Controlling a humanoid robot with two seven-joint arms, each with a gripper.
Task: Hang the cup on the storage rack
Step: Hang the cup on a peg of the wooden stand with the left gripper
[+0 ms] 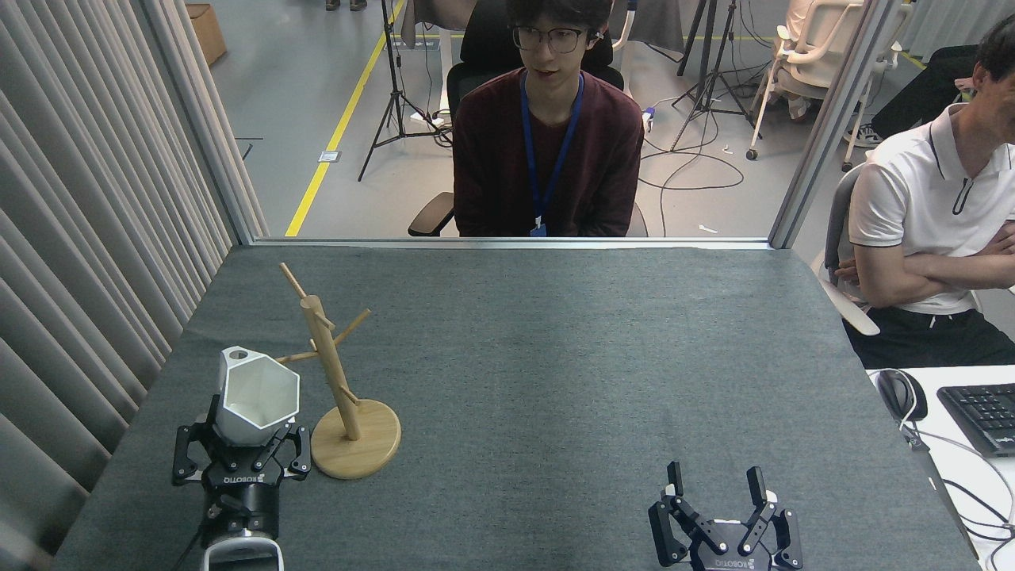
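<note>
Covering nearly the whole lower part of the head view, the dark grey felt-topped table (pixel 555 357) carries everything that matters here. Beyond its far edge a person in a dark red sweater with a blue lanyard (pixel 547 151) sits facing the table, and off its right edge a second person in a white polo shirt (pixel 928 206) sits with arms folded. A ribbed pale curtain wall (pixel 87 238) runs along the table's left side.

On the table's left half stands the light wooden storage rack (pixel 337 381), an upright post with thin angled pegs on a round disc base. It leans a little to the left in this view.

Just left of the rack, the left gripper (pixel 238 452), black with linkage fingers, is clamped around the tapered base of the white faceted hexagonal cup (pixel 255 392). The cup is held mouth up and tilted toward the camera, raised above the table beside the rack's post. Its small pierced tab sits at the far left of the rim, close to the tip of the rack's low left-pointing peg; whether the two touch cannot be told.

Well to the right of the rack, near the table's front edge, the right gripper (pixel 718 482) is spread apart and holds nothing.

Right of the table, a black computer mouse (pixel 900 394) and a black keyboard (pixel 983 416) lie on a white desk.
</note>
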